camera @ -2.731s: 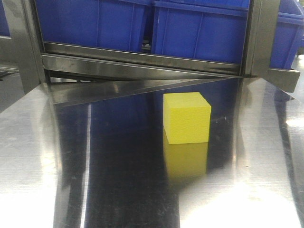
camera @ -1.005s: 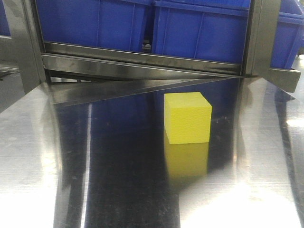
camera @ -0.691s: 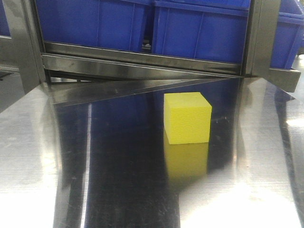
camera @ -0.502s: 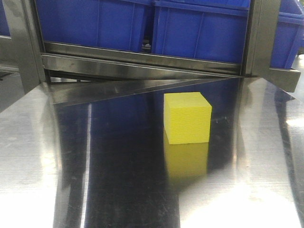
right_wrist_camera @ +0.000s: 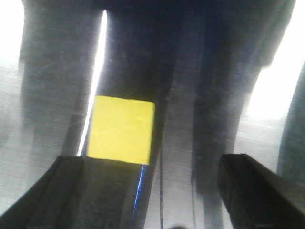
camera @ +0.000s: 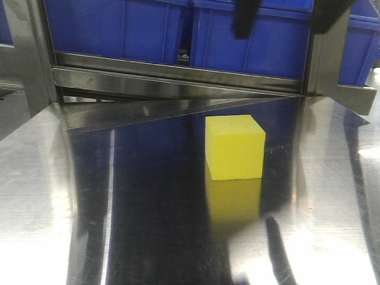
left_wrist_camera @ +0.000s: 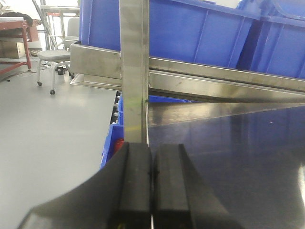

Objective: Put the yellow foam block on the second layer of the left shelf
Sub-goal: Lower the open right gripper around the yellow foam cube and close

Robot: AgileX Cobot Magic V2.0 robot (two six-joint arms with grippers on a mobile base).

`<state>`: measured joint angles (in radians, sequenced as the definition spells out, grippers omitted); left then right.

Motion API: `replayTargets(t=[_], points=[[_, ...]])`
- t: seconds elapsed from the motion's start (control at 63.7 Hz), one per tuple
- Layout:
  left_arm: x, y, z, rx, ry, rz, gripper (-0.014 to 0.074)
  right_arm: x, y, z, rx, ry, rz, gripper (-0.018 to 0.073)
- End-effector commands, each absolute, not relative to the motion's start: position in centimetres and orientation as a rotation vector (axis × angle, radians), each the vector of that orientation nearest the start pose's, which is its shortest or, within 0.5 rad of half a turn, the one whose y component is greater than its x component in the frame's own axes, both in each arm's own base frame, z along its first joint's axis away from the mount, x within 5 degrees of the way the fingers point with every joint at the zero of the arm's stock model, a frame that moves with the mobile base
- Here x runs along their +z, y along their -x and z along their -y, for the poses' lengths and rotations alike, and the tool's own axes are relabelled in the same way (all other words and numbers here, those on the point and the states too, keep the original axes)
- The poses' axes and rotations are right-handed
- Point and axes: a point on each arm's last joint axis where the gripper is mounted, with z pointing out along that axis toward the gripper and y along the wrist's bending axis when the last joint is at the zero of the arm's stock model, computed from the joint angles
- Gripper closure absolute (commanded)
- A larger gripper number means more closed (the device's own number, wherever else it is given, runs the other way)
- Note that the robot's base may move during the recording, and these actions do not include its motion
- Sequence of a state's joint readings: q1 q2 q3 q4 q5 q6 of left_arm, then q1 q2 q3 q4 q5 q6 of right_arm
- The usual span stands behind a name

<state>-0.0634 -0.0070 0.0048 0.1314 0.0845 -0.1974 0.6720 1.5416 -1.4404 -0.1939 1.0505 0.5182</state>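
Yellow foam block (camera: 234, 147) on steel surface (camera: 148, 225)

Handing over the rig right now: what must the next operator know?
Left gripper: shut, empty, beside the shelf post.
Right gripper: open, hovering above the yellow foam block, which lies nearer one finger, not centred.
The block sits on the steel surface below the blue bins, not gripped.
Done: nothing yet.
Left: centre, grasp, lift, place on the left shelf's second layer.
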Motion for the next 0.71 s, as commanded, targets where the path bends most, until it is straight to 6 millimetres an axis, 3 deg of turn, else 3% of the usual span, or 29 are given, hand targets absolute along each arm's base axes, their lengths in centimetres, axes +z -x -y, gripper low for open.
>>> replayTargets(t=[0.0,0.204,0.691], points=[[20.3,-5.6,0.4,-0.113,0.011,-1.497,0.046,36.1,-26.9,-20.2,0.204,0.278,-2.514,-0.0073],[20.3,-5.6,0.4,-0.113,0.011,-1.497,0.046,33.0,-28.4,-21.7,0.138,0.305,-2.598,-0.0073],[20.3,-5.6,0.4,-0.113,0.011,-1.497,0.046,29.1,-30.8,-22.5,0.128,0.294,-2.619,-0.0073]])
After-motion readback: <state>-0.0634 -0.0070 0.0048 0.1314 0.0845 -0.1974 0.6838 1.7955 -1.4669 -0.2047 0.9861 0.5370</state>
